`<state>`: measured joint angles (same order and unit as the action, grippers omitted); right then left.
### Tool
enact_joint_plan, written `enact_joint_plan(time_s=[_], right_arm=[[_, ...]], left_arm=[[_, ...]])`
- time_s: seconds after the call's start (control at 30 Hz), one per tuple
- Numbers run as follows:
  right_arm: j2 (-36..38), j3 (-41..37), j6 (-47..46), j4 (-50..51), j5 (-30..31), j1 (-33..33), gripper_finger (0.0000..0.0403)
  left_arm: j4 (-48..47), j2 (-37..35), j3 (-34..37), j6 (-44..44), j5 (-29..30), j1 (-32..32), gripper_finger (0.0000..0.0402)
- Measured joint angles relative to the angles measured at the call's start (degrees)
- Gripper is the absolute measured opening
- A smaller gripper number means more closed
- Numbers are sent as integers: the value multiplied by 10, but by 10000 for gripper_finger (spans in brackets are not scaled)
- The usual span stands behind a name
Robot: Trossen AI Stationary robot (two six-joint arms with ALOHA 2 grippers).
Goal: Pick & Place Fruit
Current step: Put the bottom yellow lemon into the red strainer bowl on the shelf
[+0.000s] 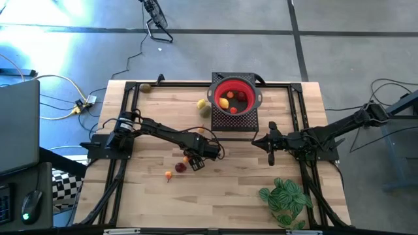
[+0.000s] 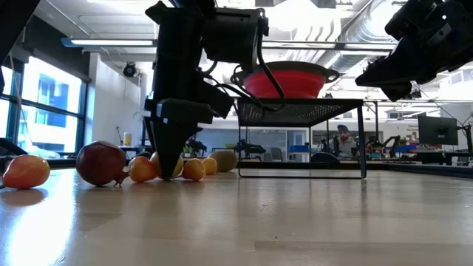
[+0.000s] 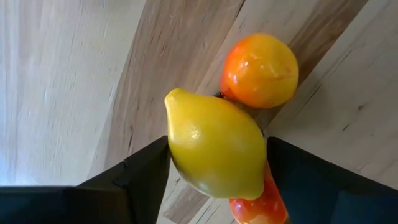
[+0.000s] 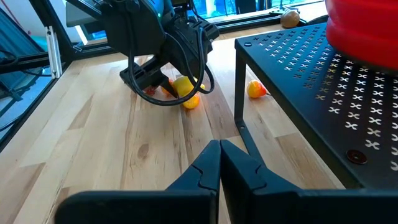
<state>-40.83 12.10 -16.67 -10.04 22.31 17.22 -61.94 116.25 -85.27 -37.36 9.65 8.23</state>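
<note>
On the wooden table (image 1: 150, 196), left of centre, the left gripper (image 3: 217, 171) is down at the surface, its fingers (image 3: 140, 171) set on either side of a yellow lemon (image 3: 214, 152) and touching it (whether they actually clamp it cannot be told). An orange fruit (image 3: 260, 70) lies just beside the lemon. Farther back, the red bowl (image 1: 234, 98) on a black perforated stand (image 1: 243, 121) holds several fruits. At right, the right gripper (image 4: 219, 163) hovers with fingers pressed together, empty.
</note>
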Motion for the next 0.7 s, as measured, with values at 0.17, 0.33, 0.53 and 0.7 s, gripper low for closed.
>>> enact_joint_plan(time_s=[0.17, 0.33, 0.53, 0.7], right_arm=[[0, 0, 0, 0, 0, 0, 2], [0, 0, 0, 0, 0, 0, 2], [0, 0, 0, 0, 0, 0, 2], [0, 0, 0, 0, 0, 0, 2]], left_arm=[[10, 0, 0, 0, 0, 0, 240], [8, 0, 0, 0, 0, 0, 225], [5, 0, 0, 0, 0, 0, 211], [5, 0, 0, 0, 0, 0, 211]])
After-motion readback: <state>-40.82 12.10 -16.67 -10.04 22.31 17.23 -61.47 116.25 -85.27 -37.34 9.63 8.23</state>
